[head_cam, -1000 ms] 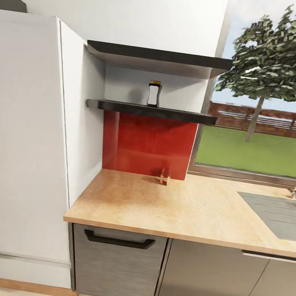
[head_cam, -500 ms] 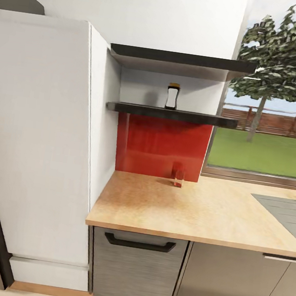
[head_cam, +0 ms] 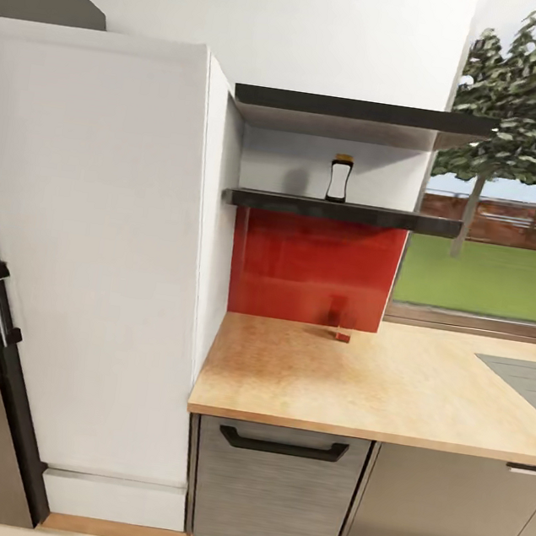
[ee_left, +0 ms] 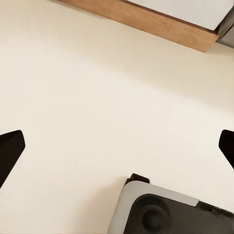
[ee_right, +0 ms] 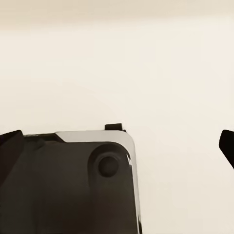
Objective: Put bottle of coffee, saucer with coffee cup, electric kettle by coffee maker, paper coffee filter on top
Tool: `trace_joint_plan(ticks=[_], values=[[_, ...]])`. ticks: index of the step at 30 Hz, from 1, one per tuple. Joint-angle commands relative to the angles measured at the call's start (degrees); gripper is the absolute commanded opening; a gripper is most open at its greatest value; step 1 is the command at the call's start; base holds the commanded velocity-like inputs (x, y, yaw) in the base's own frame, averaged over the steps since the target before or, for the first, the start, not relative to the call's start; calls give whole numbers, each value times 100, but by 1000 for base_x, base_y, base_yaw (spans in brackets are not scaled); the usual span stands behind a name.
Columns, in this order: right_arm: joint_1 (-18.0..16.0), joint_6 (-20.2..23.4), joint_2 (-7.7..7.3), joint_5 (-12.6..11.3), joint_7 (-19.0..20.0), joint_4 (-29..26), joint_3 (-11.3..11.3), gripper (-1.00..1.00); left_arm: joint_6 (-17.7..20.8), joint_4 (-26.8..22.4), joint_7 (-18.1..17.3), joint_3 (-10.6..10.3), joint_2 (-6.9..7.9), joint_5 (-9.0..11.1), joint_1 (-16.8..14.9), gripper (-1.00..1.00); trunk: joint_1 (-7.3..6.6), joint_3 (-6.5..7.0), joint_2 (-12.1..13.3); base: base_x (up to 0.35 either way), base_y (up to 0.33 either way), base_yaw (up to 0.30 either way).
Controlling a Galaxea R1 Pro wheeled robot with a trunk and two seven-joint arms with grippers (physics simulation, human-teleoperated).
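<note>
The kitchen countertop (head_cam: 388, 387) runs off toward three o'clock. Up at twelve o'clock the bottle of coffee (head_cam: 339, 178) waits on the shelf (head_cam: 344, 212), unfetched; both grippers hang spread wide over floor (ee_left: 97, 97).

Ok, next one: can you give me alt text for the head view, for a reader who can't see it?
A bottle of coffee stands upright on the lower of two dark wall shelves, above a red backsplash and a light wood kitchen countertop. A small red-and-clear container sits on the counter by the backsplash; a tall white cabinet stands at left, a window at right.
</note>
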Motion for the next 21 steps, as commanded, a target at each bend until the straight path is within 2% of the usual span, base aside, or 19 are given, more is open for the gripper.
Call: trace_joint_plan(ticks=[1, 7, 10, 12, 14, 17, 18, 21], values=[[-3, -28, -1, -39, 10, 13, -4, 100, 7, -3, -53, 15, -3, 60, 4, 100, 2, 0, -2, 0, 50, 0], [-3, -35, -12, -39, 10, 13, 0, 100, 7, -2, -53, 15, -4, 60, 4, 100, 2, 0, -2, 0, 10, 0], [-3, 48, 26, -81, -34, 13, -4, 100, 15, -18, 1, 12, 116, 80, 4, 100, 2, 0, -2, 0, 0, 0], [-14, 338, 15, -21, -189, -82, 30, 100, 16, -14, 7, 22, 166, 61, 4, 100, 2, 0, -2, 0, 0, 0], [-26, 744, 13, 78, -423, -587, 56, 100, 20, -12, 7, 23, 171, 58, 4, 100, 2, 0, -2, 0, 0, 0], [-35, 1975, 17, 370, -807, -2192, 73, 100, 25, -11, 8, 22, 173, 64, 4, 100, 2, 0, -2, 0, 0, 0], [-36, 2225, 14, 402, -835, -2496, 73, 100, 30, -11, 8, 23, 172, 65, 4, 100, 2, 0, -2, 0, 0, 0], [-38, 3489, 15, 510, -963, -4494, 67, 100, 49, -10, 8, 21, 156, 58, 4, 100, 2, 0, -2, 0, 0, 0]])
